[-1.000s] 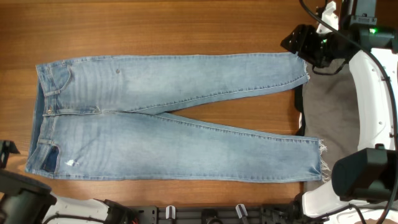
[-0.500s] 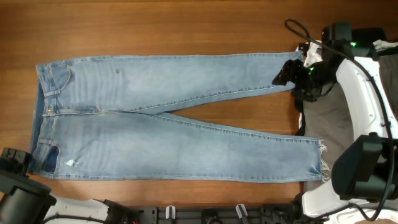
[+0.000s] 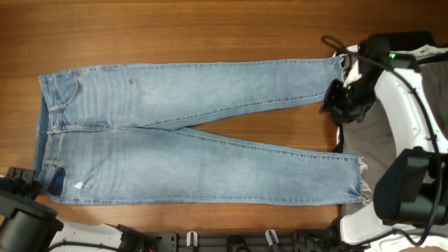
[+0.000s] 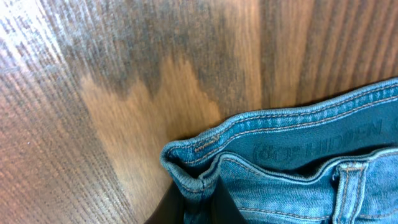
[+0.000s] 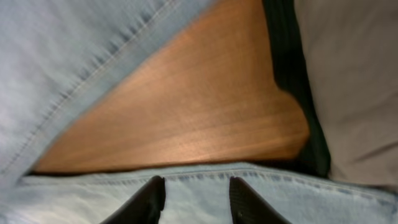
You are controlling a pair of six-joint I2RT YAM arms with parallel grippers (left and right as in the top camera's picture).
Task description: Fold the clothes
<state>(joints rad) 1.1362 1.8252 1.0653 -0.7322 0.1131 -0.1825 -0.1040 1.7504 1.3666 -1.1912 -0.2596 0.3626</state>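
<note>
The clothes, light blue jeans [image 3: 196, 133], lie flat and full-length on the wooden table [image 3: 210, 35], waist at the left and frayed hems at the right. My left gripper [image 3: 33, 185] is at the waist's near corner. In the left wrist view it [image 4: 194, 208] is shut on a pinched fold of the waistband [image 4: 193, 180]. My right gripper [image 3: 333, 98] is moving above the gap between the legs. In the right wrist view its dark fingers [image 5: 149, 200] stand apart in the air above a stitched denim edge [image 5: 311, 196], with flat fabric between them.
A grey cloth [image 3: 374, 140] with a dark border lies under the right arm's base, past the hems. White robot bases [image 3: 420, 105] stand at the right edge. Bare wood [image 5: 186, 118] shows between the two legs.
The left gripper has shut on the waistband corner. The right gripper came down from the far right corner to above the gap between the legs, and its fingers drew closer together.
</note>
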